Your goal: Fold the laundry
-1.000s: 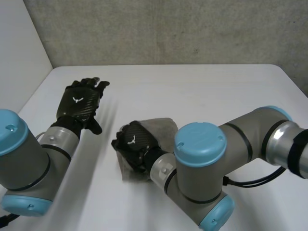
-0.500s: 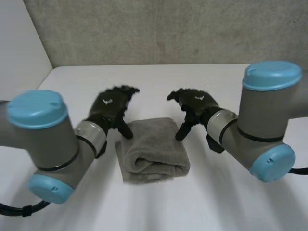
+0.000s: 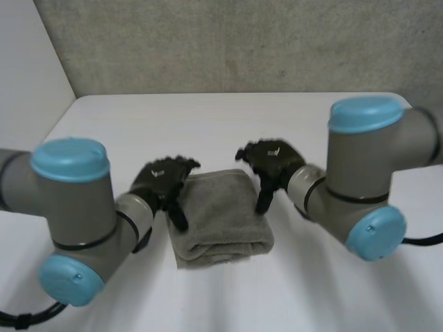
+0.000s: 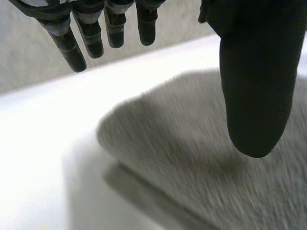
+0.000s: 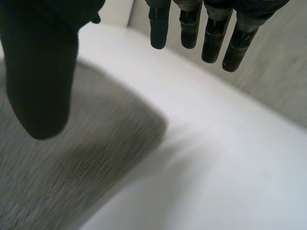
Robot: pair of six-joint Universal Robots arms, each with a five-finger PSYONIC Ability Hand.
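We see the folded grey towel (image 3: pixel 220 214) lying on the table (image 3: pixel 332 277) between our hands, its long axis running away from us; the left hand (image 3: pixel 160 181) and right hand (image 3: pixel 271 160) flank its far corners, equally near, fingers loosely spread, holding nothing.

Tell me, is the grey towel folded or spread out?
Folded: the grey towel lies as a compact thick block, with stacked layers showing along its near edge.
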